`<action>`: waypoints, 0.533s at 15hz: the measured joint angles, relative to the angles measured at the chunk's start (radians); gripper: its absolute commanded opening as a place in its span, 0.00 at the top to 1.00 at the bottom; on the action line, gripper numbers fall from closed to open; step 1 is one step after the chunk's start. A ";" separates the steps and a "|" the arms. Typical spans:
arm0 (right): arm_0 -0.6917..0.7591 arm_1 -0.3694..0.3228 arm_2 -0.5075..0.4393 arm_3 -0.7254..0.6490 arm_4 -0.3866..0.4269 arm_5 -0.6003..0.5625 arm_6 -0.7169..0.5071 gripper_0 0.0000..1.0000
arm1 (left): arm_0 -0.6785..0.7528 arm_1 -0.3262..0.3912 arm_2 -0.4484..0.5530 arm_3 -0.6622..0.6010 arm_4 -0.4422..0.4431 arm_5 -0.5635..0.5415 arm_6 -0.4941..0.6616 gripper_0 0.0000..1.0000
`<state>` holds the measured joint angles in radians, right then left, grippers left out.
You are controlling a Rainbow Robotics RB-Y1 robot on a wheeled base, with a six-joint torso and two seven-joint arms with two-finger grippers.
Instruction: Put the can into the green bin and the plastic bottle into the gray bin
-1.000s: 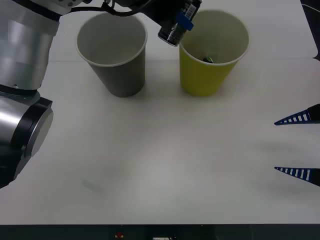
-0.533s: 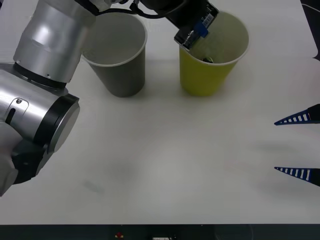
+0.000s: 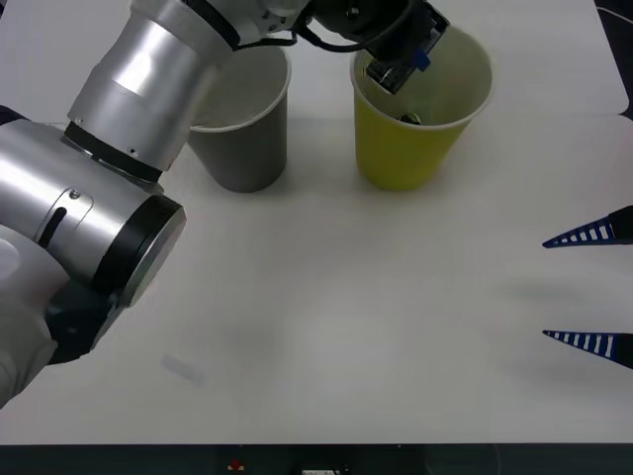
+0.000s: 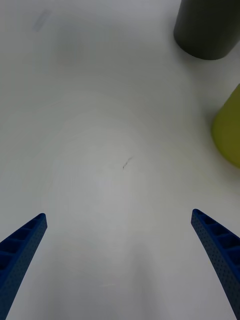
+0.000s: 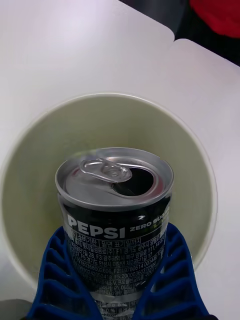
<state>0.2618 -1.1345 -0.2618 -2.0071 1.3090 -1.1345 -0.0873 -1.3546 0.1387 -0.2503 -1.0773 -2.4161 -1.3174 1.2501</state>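
The left end effector (image 3: 404, 61) is now hanging over the mouth of the green bin (image 3: 407, 148), having travelled across from the gap between the two bins where it was a second ago and past the green bin's near-left rim half a second ago. Its blue fingers (image 5: 55, 280) are closed around the lower body of the can (image 5: 116, 210), pull-tab end pointing away from the wrist and down into the green bin's pale interior. In the left wrist view the can is sitting squarely inside the circle of the green bin's rim (image 5: 30, 135), so the carry is looking finished and letting go is the step that is coming due. Something small and dark is lying at the bottom of the green bin, too small to identify. The gray bin (image 3: 242, 148) is standing just beside the green bin, partly behind the left arm. The right end effector (image 3: 591, 289) is waiting well apart from the green bin at the counter (image 3: 326, 327) edge, fingers spread wide and holding nothing, unchanged across the second
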 measured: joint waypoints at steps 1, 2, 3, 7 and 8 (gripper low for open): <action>0.000 0.000 0.000 0.000 0.000 0.000 0.000 0.00 | 0.000 -0.007 -0.007 0.010 -0.001 0.022 0.000 1.00; 0.000 0.000 0.000 0.000 0.000 0.000 0.000 0.00 | 0.000 -0.014 -0.009 0.016 -0.002 0.034 -0.001 1.00; 0.000 0.000 0.000 0.000 0.000 0.000 0.000 0.00 | 0.000 -0.018 -0.009 0.017 -0.004 0.039 -0.001 0.99; 0.000 0.000 0.000 0.000 0.000 0.000 0.000 0.00 | 0.000 -0.021 -0.010 0.018 -0.007 0.045 -0.017 0.00; 0.000 0.000 0.000 0.000 0.000 0.000 0.000 0.00 | 0.000 -0.021 -0.010 0.019 -0.007 0.046 -0.018 0.00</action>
<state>0.2618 -1.1345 -0.2618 -2.0071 1.3090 -1.1345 -0.0873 -1.3546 0.1179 -0.2607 -1.0587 -2.4235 -1.2718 1.2321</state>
